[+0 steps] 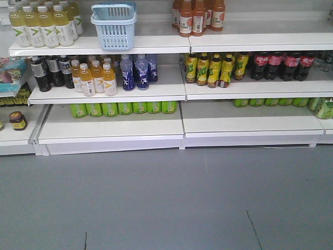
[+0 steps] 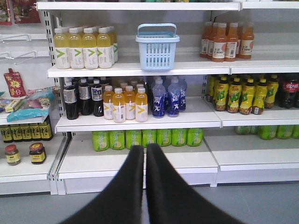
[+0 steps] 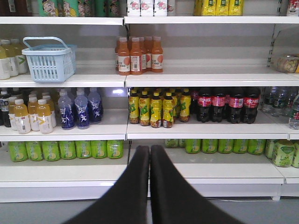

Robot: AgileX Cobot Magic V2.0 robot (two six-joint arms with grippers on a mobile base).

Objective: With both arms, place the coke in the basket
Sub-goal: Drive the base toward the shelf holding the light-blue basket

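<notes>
My left end effector (image 2: 145, 149) and right end effector (image 3: 149, 150): fingers pressed together, gripping nothing. Light blue slotted plastic basket (image 1: 113, 28) stands upright on white upper shelf (image 1: 161, 42), beside pale yellow bottles (image 1: 44, 26).

Front view's top edge cut off the orange bottles (image 1: 197, 18); left wrist view's right edge cropped the cola bottles (image 2: 290, 91).

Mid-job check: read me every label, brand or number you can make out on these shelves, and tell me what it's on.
No text reads cleanly in any view.
dark cola bottles: white script on red labels, too blurred to read.
pale yellow bottles: green chevron mark, words too small.
orange bottles: white labels, print unreadable.
blue bottles: white markings, unreadable.
basket: no text seen.
</notes>
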